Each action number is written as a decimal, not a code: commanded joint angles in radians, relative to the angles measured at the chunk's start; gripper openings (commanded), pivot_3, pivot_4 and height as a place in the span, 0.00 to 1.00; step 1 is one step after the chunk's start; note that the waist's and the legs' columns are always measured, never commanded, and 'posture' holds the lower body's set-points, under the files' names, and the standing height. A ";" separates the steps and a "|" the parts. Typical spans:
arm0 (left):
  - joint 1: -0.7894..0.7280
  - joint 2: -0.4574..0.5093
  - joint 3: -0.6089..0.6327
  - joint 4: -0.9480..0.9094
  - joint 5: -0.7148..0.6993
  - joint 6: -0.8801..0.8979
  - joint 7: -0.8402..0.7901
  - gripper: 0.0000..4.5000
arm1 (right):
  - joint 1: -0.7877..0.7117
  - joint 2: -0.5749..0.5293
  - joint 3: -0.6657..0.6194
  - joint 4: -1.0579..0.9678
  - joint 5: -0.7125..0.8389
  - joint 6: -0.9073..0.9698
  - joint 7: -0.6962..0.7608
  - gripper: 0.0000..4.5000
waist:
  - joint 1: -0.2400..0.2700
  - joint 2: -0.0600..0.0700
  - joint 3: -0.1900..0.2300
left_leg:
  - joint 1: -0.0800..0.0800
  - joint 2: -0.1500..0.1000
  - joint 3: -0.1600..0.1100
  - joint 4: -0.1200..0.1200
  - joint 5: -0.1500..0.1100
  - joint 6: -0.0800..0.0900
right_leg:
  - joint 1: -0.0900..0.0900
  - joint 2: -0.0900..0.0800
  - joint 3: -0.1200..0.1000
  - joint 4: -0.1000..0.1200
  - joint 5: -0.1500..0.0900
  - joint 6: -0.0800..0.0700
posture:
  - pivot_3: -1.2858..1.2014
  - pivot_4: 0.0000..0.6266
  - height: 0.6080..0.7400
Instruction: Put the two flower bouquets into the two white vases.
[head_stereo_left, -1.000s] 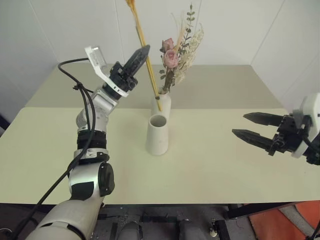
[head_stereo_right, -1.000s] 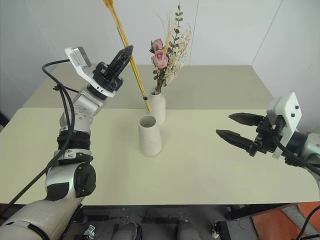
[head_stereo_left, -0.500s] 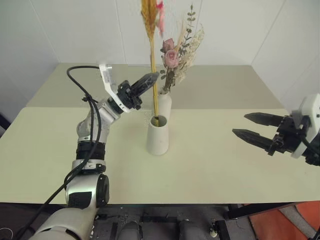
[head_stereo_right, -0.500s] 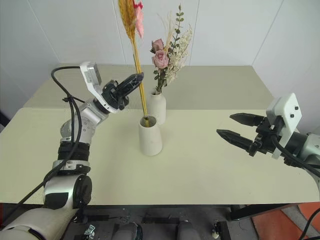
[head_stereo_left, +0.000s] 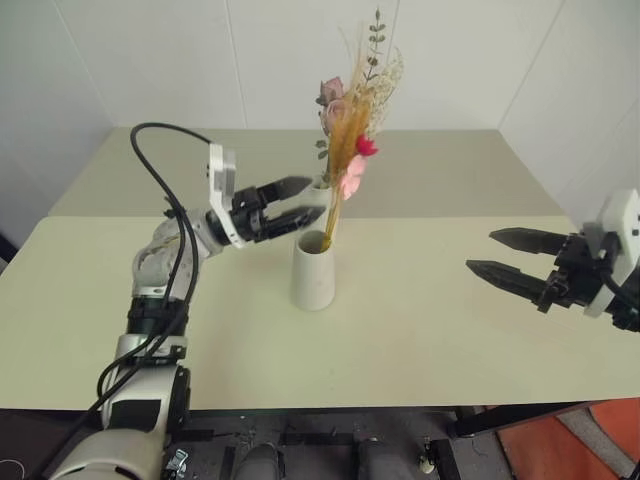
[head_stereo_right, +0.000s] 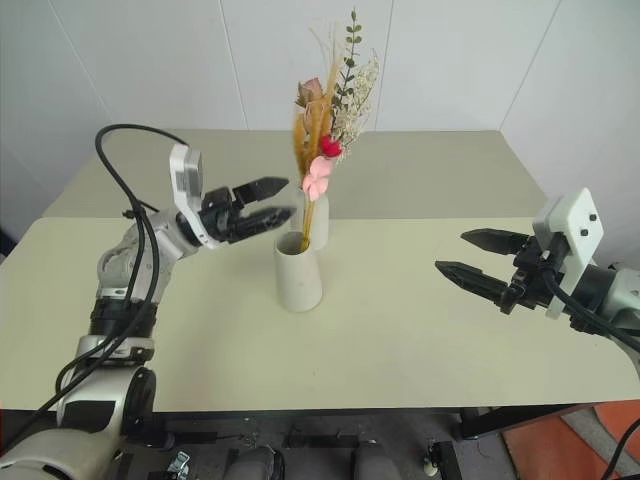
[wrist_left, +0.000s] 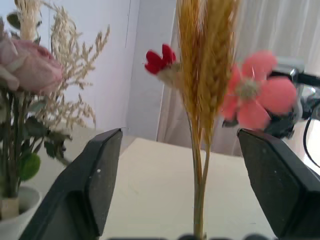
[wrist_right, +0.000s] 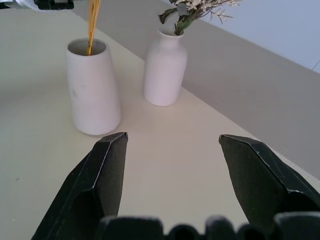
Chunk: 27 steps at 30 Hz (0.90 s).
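The slim yellow-stemmed wheat bouquet (head_stereo_left: 345, 150) stands in the wide-mouthed white cone vase (head_stereo_left: 313, 272), leaning back against the roses. Its wheat heads and its pink and red flowers (wrist_left: 205, 75) fill the left wrist view. My left gripper (head_stereo_left: 315, 197) is open just left of the stem, above the vase's mouth, with nothing between its fingers. Right behind, the slimmer bottle vase (wrist_right: 165, 70) holds the rose bouquet (head_stereo_left: 335, 92). My right gripper (head_stereo_left: 480, 251) hovers open over the table's right side, well apart from both vases.
The vases stand mid-table on a cream table (head_stereo_left: 400, 330), and a second table (head_stereo_left: 450, 170) adjoins it at the back. White walls close in behind and at both sides. A black cable (head_stereo_left: 160, 140) loops above my left arm.
My left gripper came down and opened, letting go of the wheat bouquet. The bouquet dropped deeper into the cone vase and tipped towards the roses. The right arm has not moved.
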 joint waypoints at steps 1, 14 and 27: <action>0.021 0.040 0.059 -0.118 -0.031 0.019 0.052 0.98 | -0.002 -0.024 -0.029 0.001 -0.002 -0.026 0.005 0.79 | 0.003 0.000 0.000 | 0.000 0.000 0.000 0.000 0.000 0.000 | 0.000 0.000 0.000 0.000 0.000 0.000 | 0.52 0.24 1.00; 0.303 0.294 0.292 -0.457 -0.172 0.129 0.137 0.98 | -0.002 -0.094 -0.038 0.204 -0.076 -0.120 0.109 0.79 | 0.005 0.000 0.000 | 0.001 0.001 0.001 0.001 0.000 0.000 | 0.001 0.000 0.000 0.000 0.000 0.000 | 0.52 0.24 1.00; 0.371 0.340 0.308 -0.482 -0.135 0.002 0.094 0.98 | 0.010 -0.156 -0.083 0.333 -0.123 -0.148 0.169 0.79 | 0.005 0.000 0.000 | 0.001 0.001 0.002 0.000 0.000 0.000 | 0.000 0.000 0.000 0.000 0.000 0.000 | 0.52 0.24 1.00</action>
